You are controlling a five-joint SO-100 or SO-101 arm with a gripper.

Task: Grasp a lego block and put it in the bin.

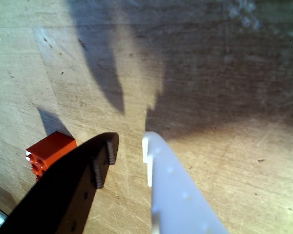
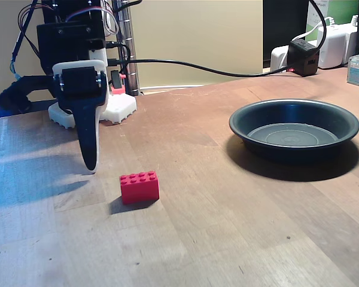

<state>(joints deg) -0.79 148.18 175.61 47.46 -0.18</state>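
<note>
In the fixed view the arm stands at the far left of the wooden tabletop point(image 2: 227, 227), its black body upright over a white studded base point(image 2: 116, 109); the claw point(image 2: 90, 165) hangs point-down, its tip close above the wood; just to its right the lego block point(image 2: 140, 186) lies flat, studs up, apart from the claw; well to the right sits the bin point(image 2: 294, 128), nothing in it; behind it a black power adapter point(image 2: 303, 57) with its cable. In the wrist view the claw point(image 1: 128, 158) is parted a little, gripping nothing; the lego block point(image 1: 50, 151) lies left of the black finger point(image 1: 90, 173), outside the gap, the white finger point(image 1: 171, 185) on the right.
</note>
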